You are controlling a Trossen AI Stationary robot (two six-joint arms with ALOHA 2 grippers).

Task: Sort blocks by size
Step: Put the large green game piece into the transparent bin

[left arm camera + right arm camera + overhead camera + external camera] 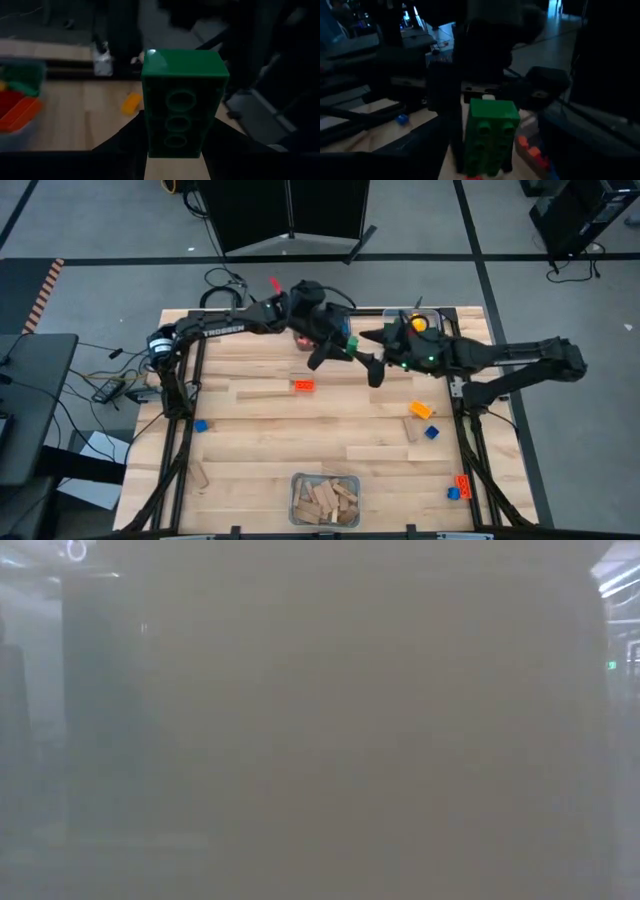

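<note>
The left hand (340, 346) gripped a large green studded brick (182, 102), its two fingers pressed against the brick's opposite flat sides, high above the far middle of the counter (300, 430). The right hand (375, 368) stood just beside it with its fingers spread wide and holding nothing; in the right wrist view the same brick (490, 135) sat close ahead. The brick looked like hard moulded plastic: light, stiff, unlikely to break, but glossy, so probably slippery under a loose pinch. The plain side walls seemed the best place to take it, squarely and near the middle, not across the studs or the hollow tubed underside. Other blocks (303, 386) lay scattered on the counter, and tan wooden blocks filled a clear bin (296, 502) at the near edge.
</note>
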